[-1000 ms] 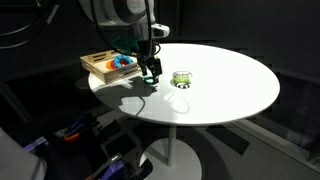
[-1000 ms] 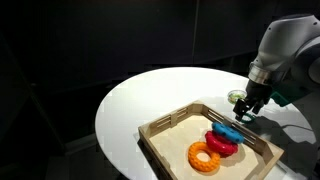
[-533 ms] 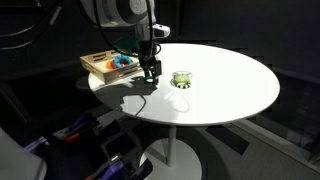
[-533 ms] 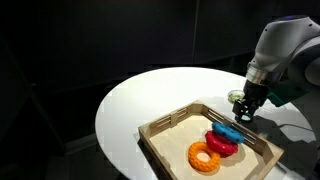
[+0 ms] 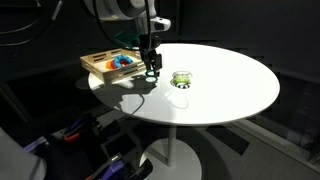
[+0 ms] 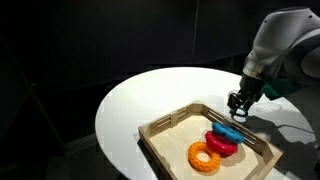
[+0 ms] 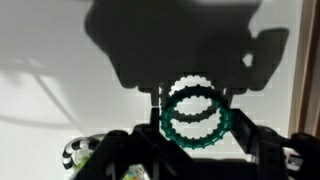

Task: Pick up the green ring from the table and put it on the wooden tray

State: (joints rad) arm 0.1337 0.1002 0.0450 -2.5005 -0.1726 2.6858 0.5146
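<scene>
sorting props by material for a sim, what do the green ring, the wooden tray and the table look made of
green ring: probably moulded plastic; even matte dark green with a regular toothed edge.
wooden tray: pale wood, seemingly unvarnished; light tan colour, dull surface, thin slatted sides.
table: smooth white top with a soft sheen, maybe laminate or painted board; the look does not settle which.

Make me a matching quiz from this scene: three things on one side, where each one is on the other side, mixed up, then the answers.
Things:
1. green ring
2. orange ring
3. shiny glass object

Places:
A. on the table, outside the tray
B. between the fingers of the gripper
C. inside the wooden tray

Pairs: 1-B, 2-C, 3-A
</scene>
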